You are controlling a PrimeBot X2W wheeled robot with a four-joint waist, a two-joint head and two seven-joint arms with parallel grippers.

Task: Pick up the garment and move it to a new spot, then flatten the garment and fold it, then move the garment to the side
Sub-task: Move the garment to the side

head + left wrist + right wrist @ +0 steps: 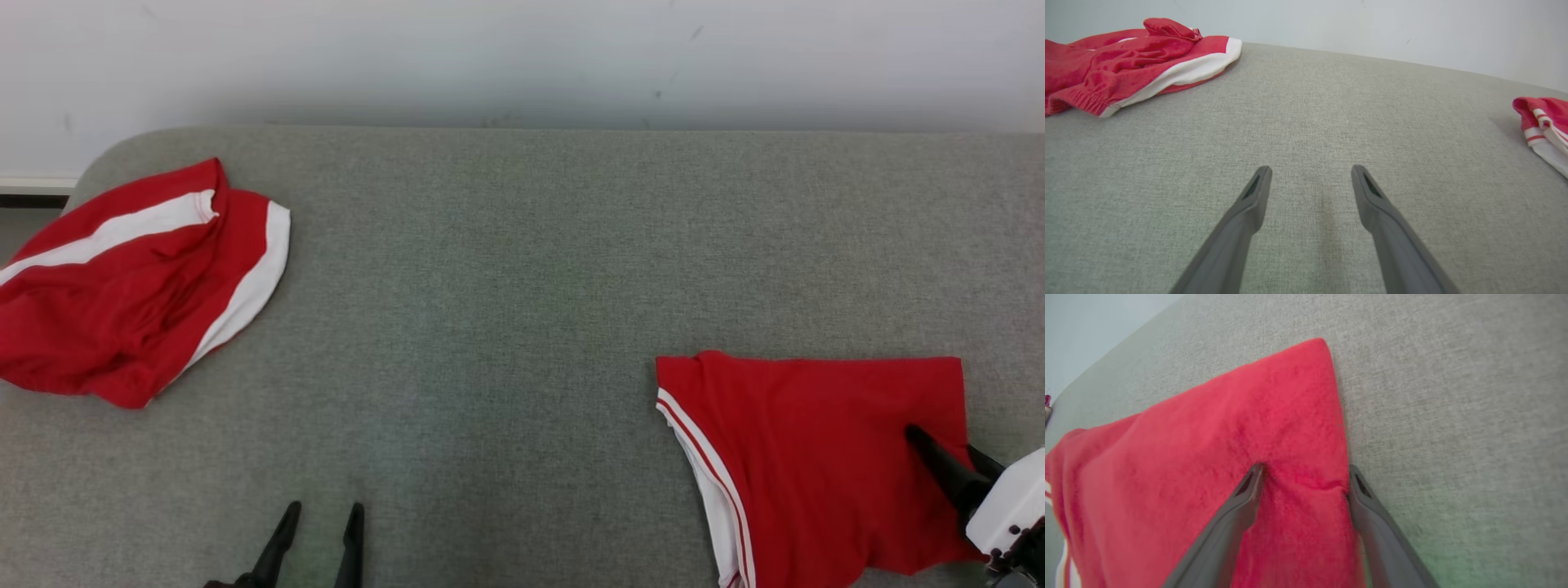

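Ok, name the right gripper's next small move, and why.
Probably close the right gripper on the folded garment: its open fingers straddle the cloth's edge, one on the fabric, one beside it, so a pinch should grip it for moving aside.

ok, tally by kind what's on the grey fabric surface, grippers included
Red fabric garments with white trim: 2 (crumpled garment, flat garment)
Dark two-fingered grippers: 2 (left gripper, right gripper)
Total: 4
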